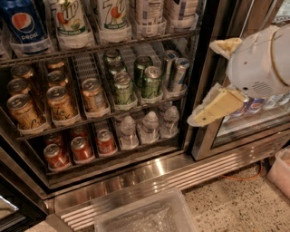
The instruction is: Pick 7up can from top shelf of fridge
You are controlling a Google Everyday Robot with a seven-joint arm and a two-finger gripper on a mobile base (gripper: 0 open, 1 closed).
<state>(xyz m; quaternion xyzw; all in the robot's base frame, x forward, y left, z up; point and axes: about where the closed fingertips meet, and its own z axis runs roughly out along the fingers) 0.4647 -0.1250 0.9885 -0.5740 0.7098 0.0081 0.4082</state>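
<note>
Two white 7up cans (69, 18) (113, 13) stand in clear trays on the top shelf (136, 40) of the open fridge (149, 170), only their lower parts in view. My gripper (203, 82) is at the right, in front of the dark door frame and well to the right of the 7up cans. Its two cream fingers (217, 106) are spread wide apart and hold nothing.
A blue Pepsi can (25, 22) stands left of the 7up cans. Gold cans (59, 102) and green cans (122, 86) fill the middle rack; red cans (81, 149) and water bottles (149, 127) sit below. A clear plastic bin (145, 215) lies on the floor in front.
</note>
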